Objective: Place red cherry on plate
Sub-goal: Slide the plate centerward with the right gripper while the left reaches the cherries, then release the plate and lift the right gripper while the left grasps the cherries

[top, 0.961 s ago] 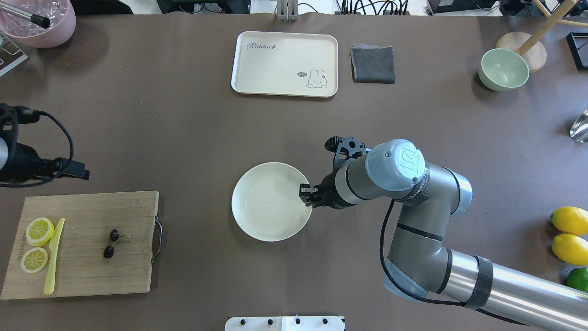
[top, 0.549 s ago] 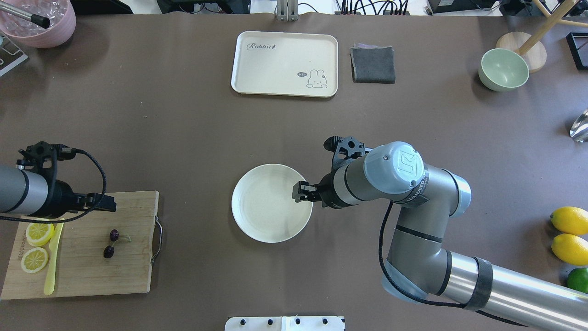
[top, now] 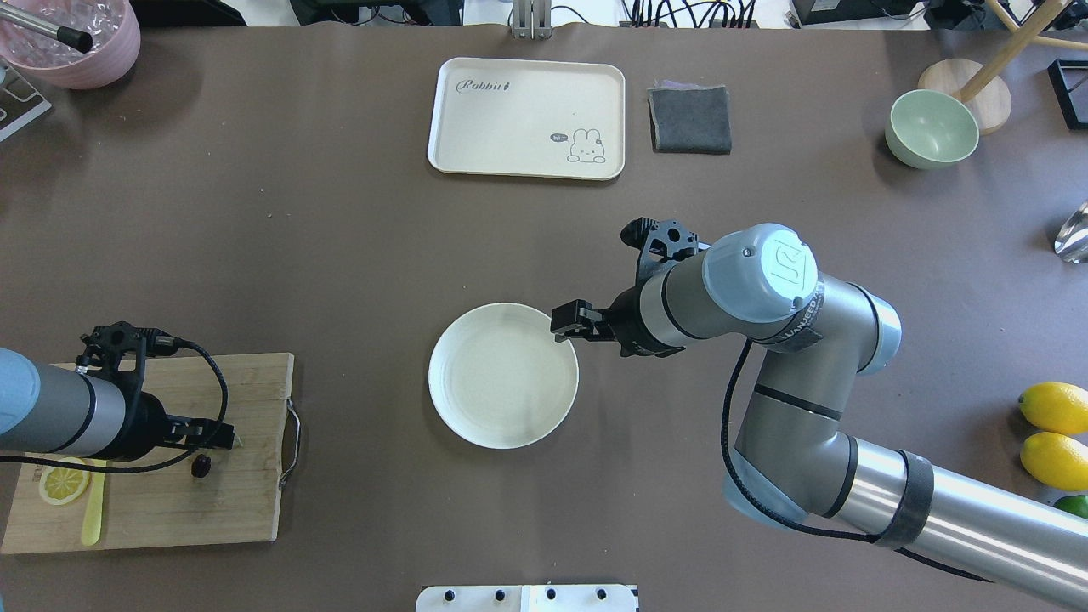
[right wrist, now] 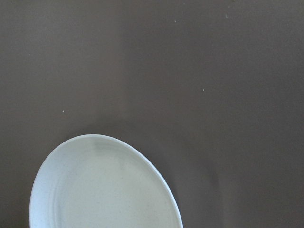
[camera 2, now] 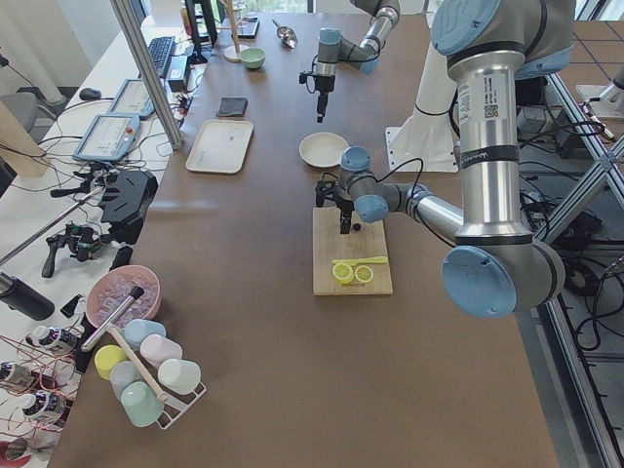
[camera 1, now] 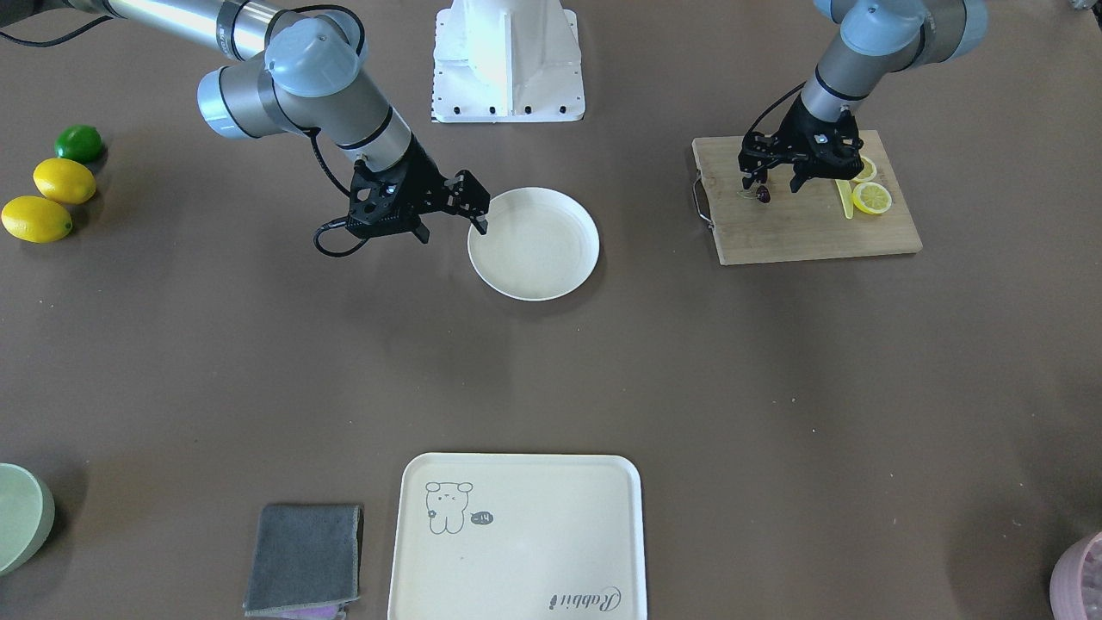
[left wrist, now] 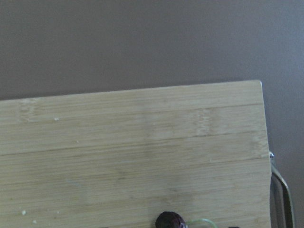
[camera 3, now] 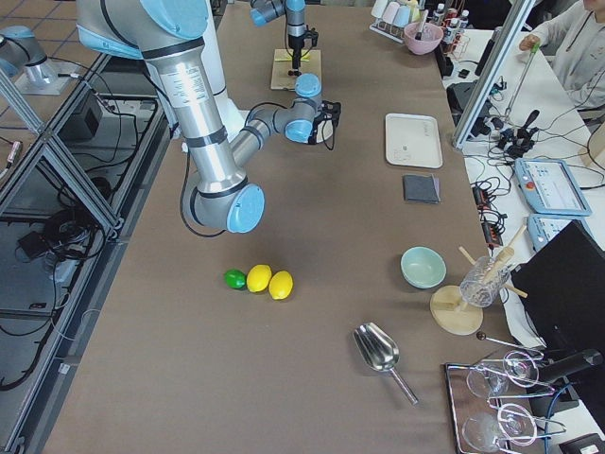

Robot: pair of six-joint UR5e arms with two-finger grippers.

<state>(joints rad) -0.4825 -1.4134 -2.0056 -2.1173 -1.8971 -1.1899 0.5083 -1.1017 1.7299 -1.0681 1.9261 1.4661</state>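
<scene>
The red cherry point(top: 201, 465) is a dark pair lying on the wooden cutting board point(top: 246, 501) at the table's left. One fruit shows beside my left gripper point(top: 217, 438) and the other is hidden under it. In the front-facing view the left gripper point(camera 1: 770, 182) hangs open just above the cherry point(camera 1: 763, 196). The left wrist view catches the cherry point(left wrist: 171, 221) at its bottom edge. The round cream plate point(top: 501, 399) sits mid-table with nothing on it. My right gripper point(top: 568, 323) is open beside its far right rim, apart from the plate point(camera 1: 534, 250).
Two lemon slices point(camera 1: 871, 198) and a yellow knife point(top: 92, 510) share the board. A cream rabbit tray point(top: 527, 117), grey cloth point(top: 690, 119) and green bowl point(top: 932, 129) stand along the far side. Whole lemons point(top: 1054, 408) lie at the right edge, a pink bowl point(top: 72, 34) far left.
My left arm has swung in from the table's left edge and come down over the cherries on the board. The right gripper has drawn back from the plate's rim, up and to the right.
</scene>
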